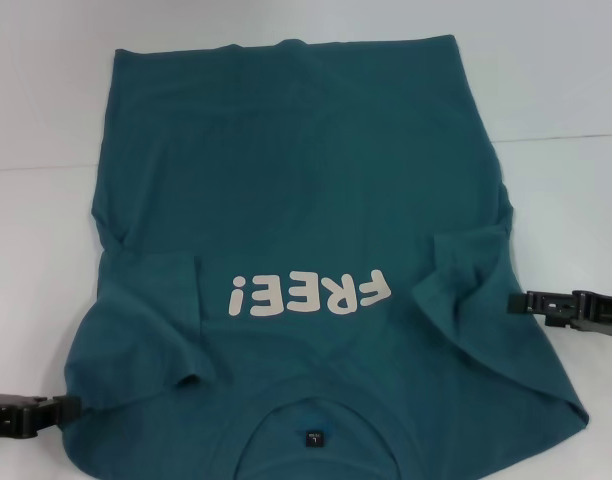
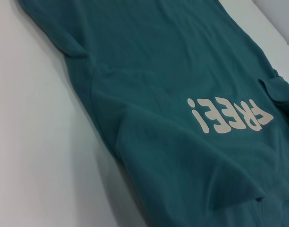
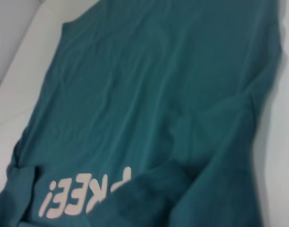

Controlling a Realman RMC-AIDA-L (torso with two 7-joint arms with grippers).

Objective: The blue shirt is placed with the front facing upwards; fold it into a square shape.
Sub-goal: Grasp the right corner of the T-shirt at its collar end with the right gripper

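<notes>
The white table (image 1: 566, 90) carries the blue shirt (image 1: 316, 190), seemingly flat.

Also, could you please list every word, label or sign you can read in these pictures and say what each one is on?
"FREE!" in pale beige letters on the chest of the blue shirt; it reads upside down in the head view.
The small dark label inside the collar is too small to read.
No other text can be seen, either on the white table or on the grippers.
</notes>
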